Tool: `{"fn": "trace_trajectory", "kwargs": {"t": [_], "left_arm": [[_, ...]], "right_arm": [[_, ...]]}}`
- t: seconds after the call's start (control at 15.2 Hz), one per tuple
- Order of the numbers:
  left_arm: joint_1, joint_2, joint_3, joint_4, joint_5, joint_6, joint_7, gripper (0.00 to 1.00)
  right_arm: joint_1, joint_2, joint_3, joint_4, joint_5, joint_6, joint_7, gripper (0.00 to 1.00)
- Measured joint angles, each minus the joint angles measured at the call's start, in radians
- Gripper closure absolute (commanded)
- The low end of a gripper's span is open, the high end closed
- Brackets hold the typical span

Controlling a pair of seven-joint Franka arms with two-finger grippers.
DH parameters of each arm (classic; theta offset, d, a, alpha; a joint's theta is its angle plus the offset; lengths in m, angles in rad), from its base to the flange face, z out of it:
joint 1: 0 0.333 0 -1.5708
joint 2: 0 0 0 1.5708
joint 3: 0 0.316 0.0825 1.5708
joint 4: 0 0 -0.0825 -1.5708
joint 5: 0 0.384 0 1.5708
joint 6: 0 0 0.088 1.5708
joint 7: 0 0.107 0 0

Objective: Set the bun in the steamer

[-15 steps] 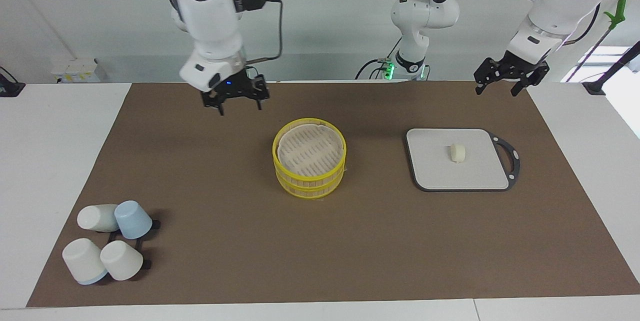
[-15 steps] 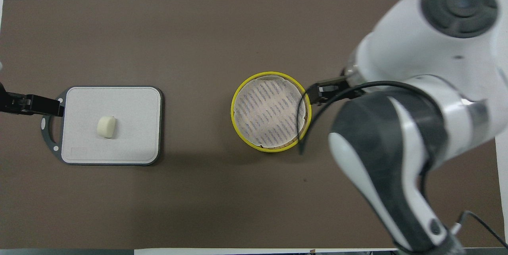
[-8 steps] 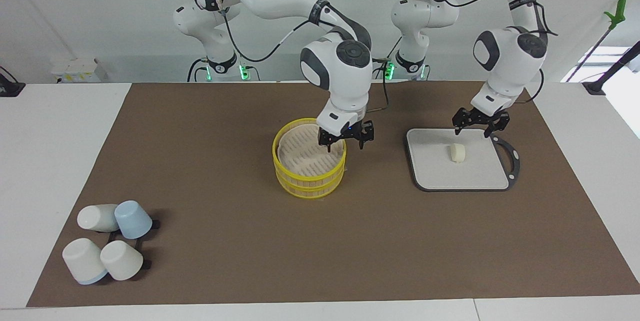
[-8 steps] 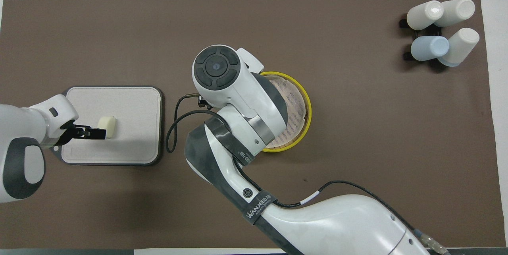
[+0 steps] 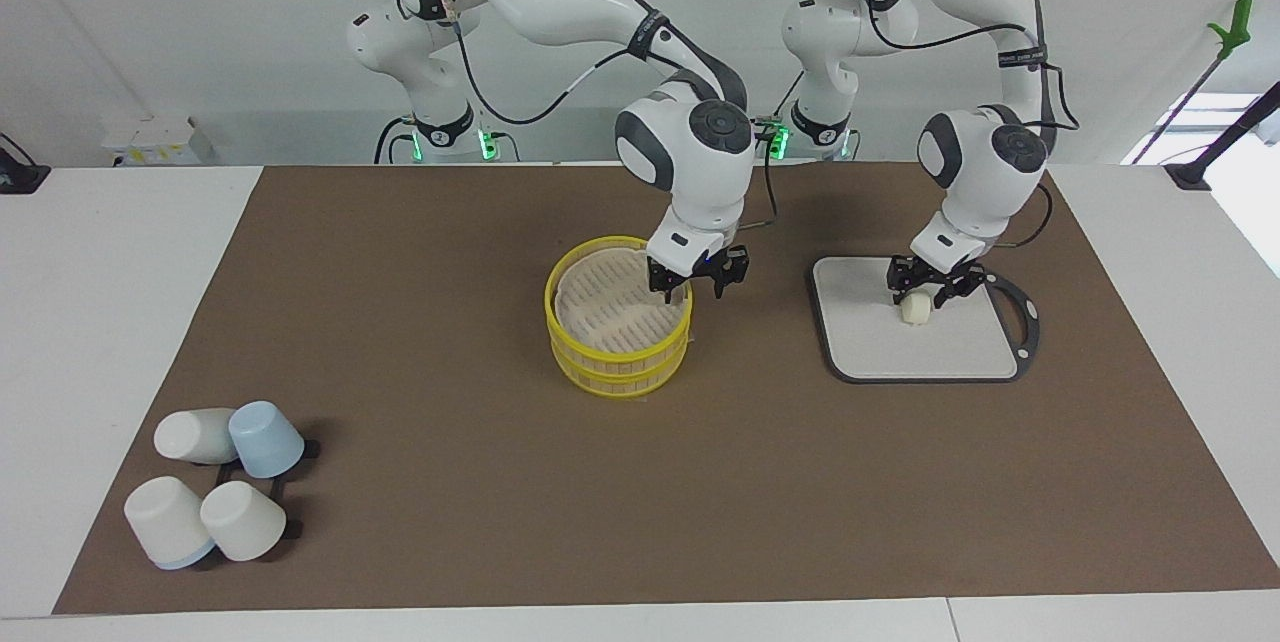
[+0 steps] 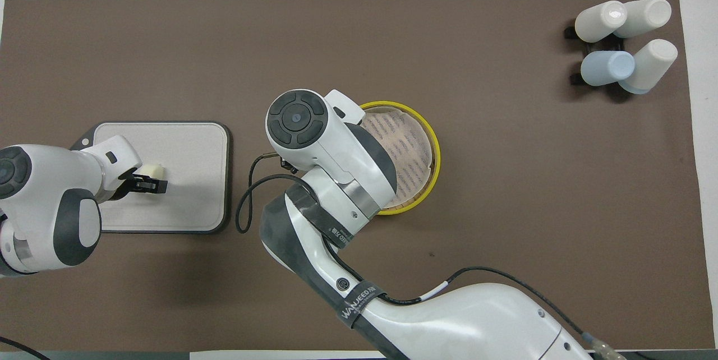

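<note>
Facing view: the bun (image 5: 915,309) lies on the grey board (image 5: 860,342), toward the left arm's end of the tabletop (image 5: 100,322). The left pincer (image 5: 923,287) is down at the bun, fingers spread to either side of it; whether they press it yet I cannot tell. The right pincer (image 5: 698,280) hovers open above the steamer's (image 5: 618,312) rim, on the side toward the board. The steamer holds nothing.

Overhead view: the left pincer (image 6: 147,181) covers most of the bun (image 6: 152,170) on the board (image 6: 190,180). The right arm hides its own pincer and part of the steamer (image 6: 432,152). Four cups (image 6: 625,40) lie farther from the robots, at the right arm's end.

By my reading, the task is barely begun: grasping, lifting, carrying and setting the bun in the steamer all remain.
</note>
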Motion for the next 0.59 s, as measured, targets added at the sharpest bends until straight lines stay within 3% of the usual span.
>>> {"fn": "trace_trajectory", "kwargs": {"t": [0.13, 0.4, 0.59], "left_arm": [[0.0, 0.0, 0.0, 0.001, 0.0, 0.001, 0.0, 0.7], [0.0, 0.0, 0.0, 0.012, -0.001, -0.006, 0.0, 0.7], [-0.008, 0.0, -0.003, 0.11, -0.057, -0.141, -0.013, 0.7]], "right_arm": [[0.009, -0.01, 0.0, -0.02, 0.0, -0.002, 0.0, 0.98], [0.007, -0.02, -0.005, -0.024, -0.004, -0.038, -0.062, 1.0], [-0.002, -0.023, -0.016, 0.025, -0.036, -0.164, -0.096, 1.0]]}}
